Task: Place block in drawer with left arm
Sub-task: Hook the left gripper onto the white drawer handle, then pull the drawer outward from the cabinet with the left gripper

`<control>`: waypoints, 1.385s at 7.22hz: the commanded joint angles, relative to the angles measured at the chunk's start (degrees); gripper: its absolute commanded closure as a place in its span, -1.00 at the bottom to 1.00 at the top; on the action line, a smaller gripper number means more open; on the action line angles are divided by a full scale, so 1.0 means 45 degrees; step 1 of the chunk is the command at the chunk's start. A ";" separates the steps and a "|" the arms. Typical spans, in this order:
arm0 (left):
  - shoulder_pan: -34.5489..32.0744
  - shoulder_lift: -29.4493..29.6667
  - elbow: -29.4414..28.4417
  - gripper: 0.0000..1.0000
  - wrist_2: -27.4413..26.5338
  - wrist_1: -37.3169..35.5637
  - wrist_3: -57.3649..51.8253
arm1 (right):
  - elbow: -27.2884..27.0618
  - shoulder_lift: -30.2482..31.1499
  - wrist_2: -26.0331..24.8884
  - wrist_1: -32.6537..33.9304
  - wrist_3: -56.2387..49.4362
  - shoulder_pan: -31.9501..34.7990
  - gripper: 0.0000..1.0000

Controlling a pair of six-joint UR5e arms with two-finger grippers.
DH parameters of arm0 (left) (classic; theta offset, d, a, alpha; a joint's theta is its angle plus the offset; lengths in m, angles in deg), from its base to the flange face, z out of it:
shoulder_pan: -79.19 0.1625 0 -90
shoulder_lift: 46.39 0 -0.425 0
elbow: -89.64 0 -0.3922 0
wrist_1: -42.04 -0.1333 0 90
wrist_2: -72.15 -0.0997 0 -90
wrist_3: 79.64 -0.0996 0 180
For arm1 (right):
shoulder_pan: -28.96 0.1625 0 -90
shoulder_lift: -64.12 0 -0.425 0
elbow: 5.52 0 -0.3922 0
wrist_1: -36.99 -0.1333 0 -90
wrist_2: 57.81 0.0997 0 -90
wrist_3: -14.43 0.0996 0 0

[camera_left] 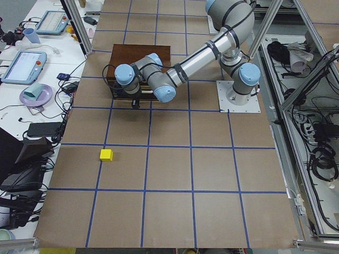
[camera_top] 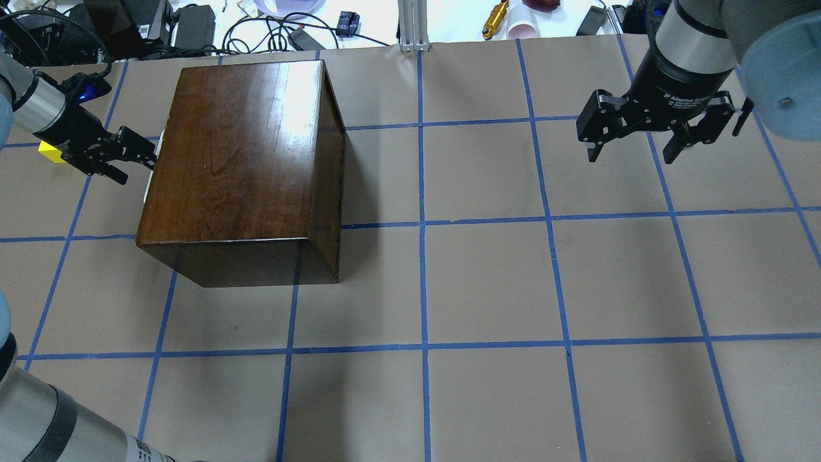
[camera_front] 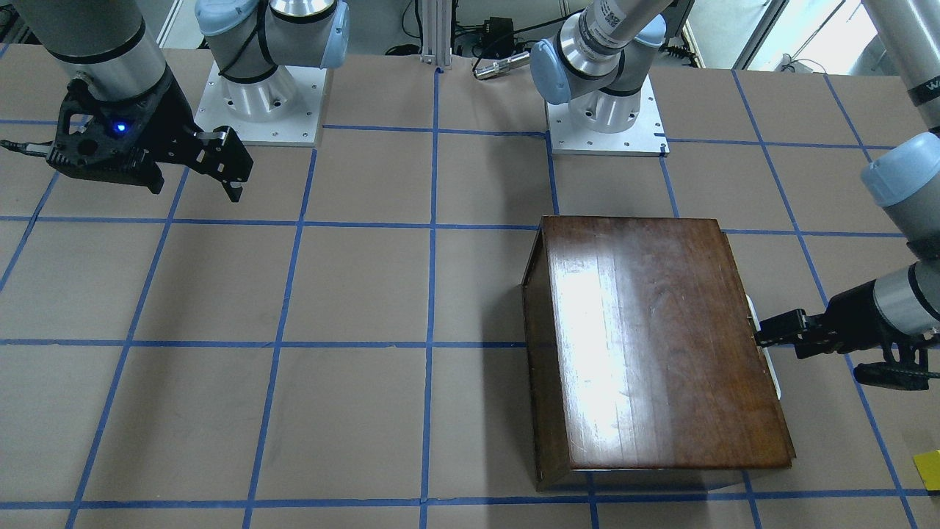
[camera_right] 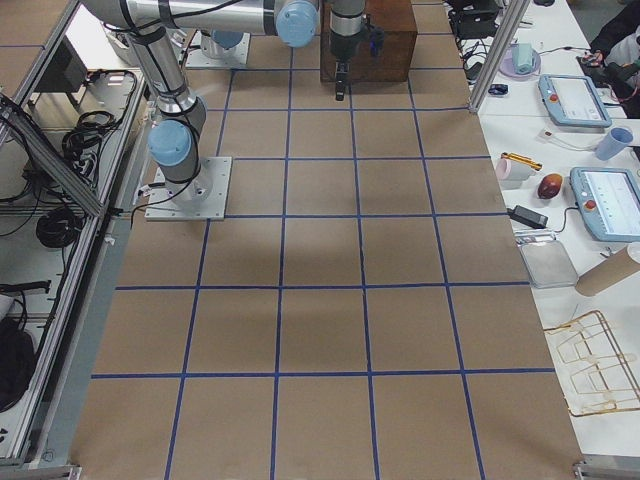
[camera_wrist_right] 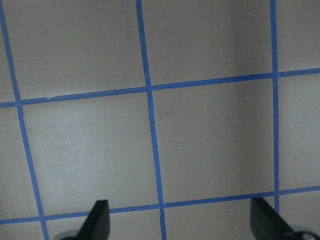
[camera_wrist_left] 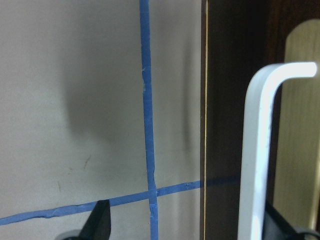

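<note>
The yellow block (camera_left: 106,154) lies on the table, apart from the box; it also shows at the front-facing view's edge (camera_front: 927,470) and half hidden behind my left wrist (camera_top: 46,153). The drawer sits shut in the dark wooden box (camera_top: 244,154); only its dark front panel (camera_wrist_left: 225,125) and pale handle (camera_wrist_left: 255,150) show. My left gripper (camera_top: 138,160) is open at the drawer front, and the handle lies between its fingertips (camera_wrist_left: 102,225), close to the right-hand one. My right gripper (camera_top: 641,147) is open and empty, held above the table far from the box.
The box (camera_front: 661,338) stands on the brown table with blue tape grid (camera_front: 352,294). Both arm bases (camera_front: 257,110) are bolted at the robot's side. Cables and devices lie beyond the far edge (camera_top: 256,19). The right wrist view shows only bare table (camera_wrist_right: 200,150).
</note>
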State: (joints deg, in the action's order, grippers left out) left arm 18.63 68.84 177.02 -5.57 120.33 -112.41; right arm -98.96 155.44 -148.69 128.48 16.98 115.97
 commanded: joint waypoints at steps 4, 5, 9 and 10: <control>0.0020 0.0076 -0.0025 -1.00 -0.0347 -0.0266 -0.0298 | -0.0016 0.0000 0.0000 0.0000 0.0000 0.0000 -1.00; 0.0020 0.0076 -0.0045 -1.00 -0.0502 -0.0286 -0.0433 | 0.0003 0.0000 0.0000 0.0000 0.0000 0.0000 -1.00; 0.0117 0.0076 -0.0045 -1.00 -0.0445 -0.0248 -0.0649 | 0.0003 0.0000 0.0000 0.0000 0.0000 0.0000 -1.00; 0.0137 0.0076 -0.0045 -1.00 -0.0445 -0.0228 -0.0746 | 0.0003 0.0000 0.0000 0.0000 0.0000 0.0000 -1.00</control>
State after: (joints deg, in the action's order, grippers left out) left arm 19.13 69.20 176.83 -7.59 119.22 -115.39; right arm -98.94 155.44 -148.69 128.48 16.98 115.97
